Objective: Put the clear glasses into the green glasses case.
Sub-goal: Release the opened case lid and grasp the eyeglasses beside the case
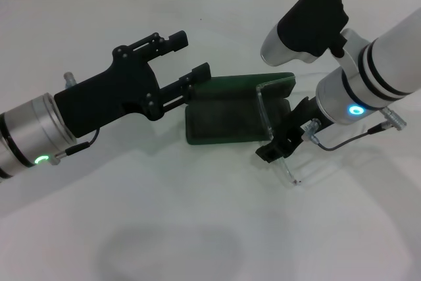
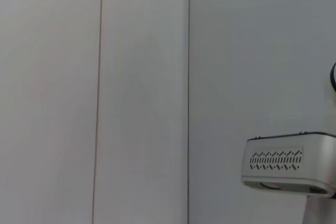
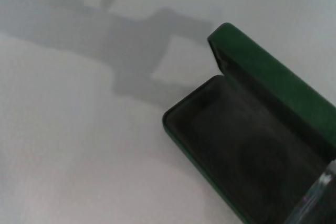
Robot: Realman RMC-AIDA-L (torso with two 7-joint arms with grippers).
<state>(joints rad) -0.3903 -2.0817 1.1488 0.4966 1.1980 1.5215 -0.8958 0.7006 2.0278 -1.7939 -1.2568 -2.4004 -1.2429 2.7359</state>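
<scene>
Right gripper [image 1: 284, 141]: jaws part open around the clear glasses [image 1: 266, 113], not yet pinching them, near the temple end on the robot's right; the frame is over the right end of the green glasses case [image 1: 230, 111] with one thin clear temple arm trailing down past the fingers toward the table [image 1: 197, 228]. An end grip here would probably leave the lens free to be lowered into the tray without the fingers fouling the case wall. Left gripper [image 1: 187, 57]: jaws spread wide, holding nothing; it is raised well above the case, not touching it. The case lies open on the table between the two grippers, lid raised at the far side, dark lining empty in the right wrist view. Its long axis runs left to right across the robot's front. The glasses stand nearly upright at the case's right end; their long axis cannot be read with confidence
</scene>
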